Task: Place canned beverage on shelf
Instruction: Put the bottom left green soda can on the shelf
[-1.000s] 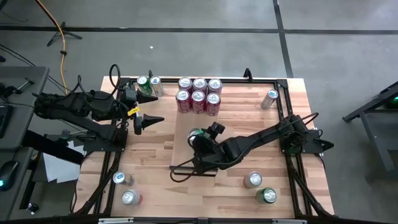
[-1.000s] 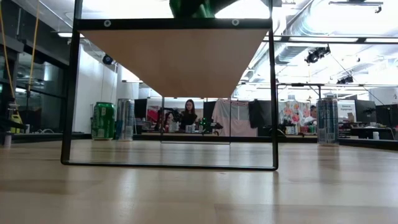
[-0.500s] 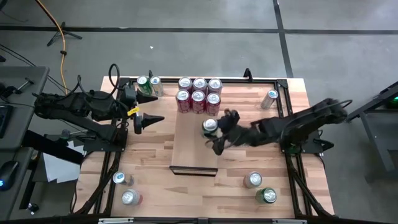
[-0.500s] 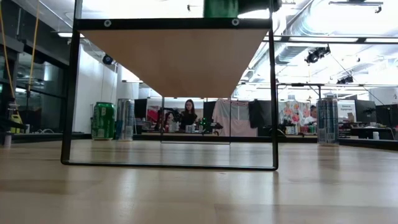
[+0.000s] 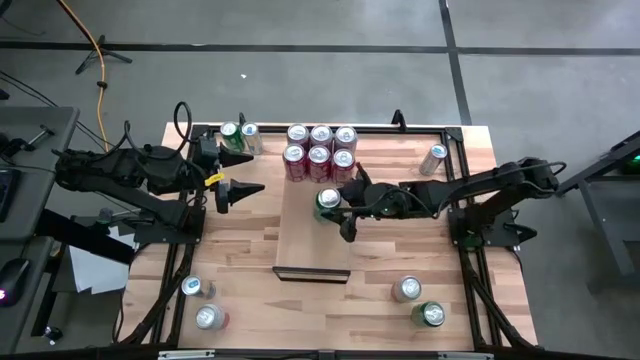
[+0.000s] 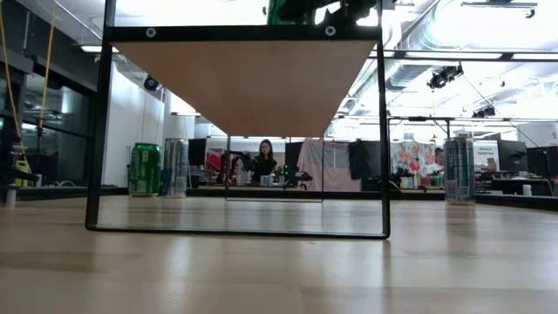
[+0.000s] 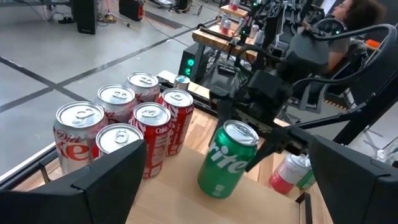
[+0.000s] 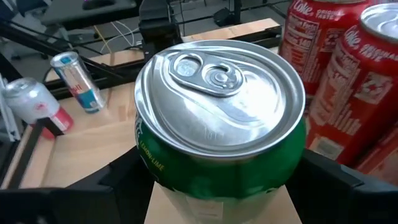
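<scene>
Butcher-block planks are making up the one counter (image 5: 400,250), and one shelf (image 5: 300,235), a long pale board with a dark lip at each short end, is standing raised above it.

Two dark arms are reaching in from opposite sides. Six red cans (image 5: 319,152) are standing upright in two rows of three at the shelf's far end, just beyond the right hand (image 5: 336,206).

Seven other cans are sitting well apart from that hand: a green can (image 5: 230,135) and a slim silver can (image 5: 250,136) are standing together at the corner beside the left arm, one silver can (image 5: 433,158) is standing by the rail near the right arm's base, two cans (image 5: 200,303) are sitting at the near corner on the left arm's side, and a silver can (image 5: 406,289) and a green-rimmed can (image 5: 432,315) are sitting at the near corner on the right arm's side.

One green Sprite can (image 5: 327,203) is being held by the right hand, whose fingers are pressing on both sides of the can over the shelf, close to the red cans. In the left wrist view the can (image 7: 227,158) is tilting slightly, and whether its base is touching the board I cannot tell.

Off the shelf, the left hand (image 5: 250,191) is hovering with its fingers spread wide, grasping nothing and pointing toward the right hand.
</scene>
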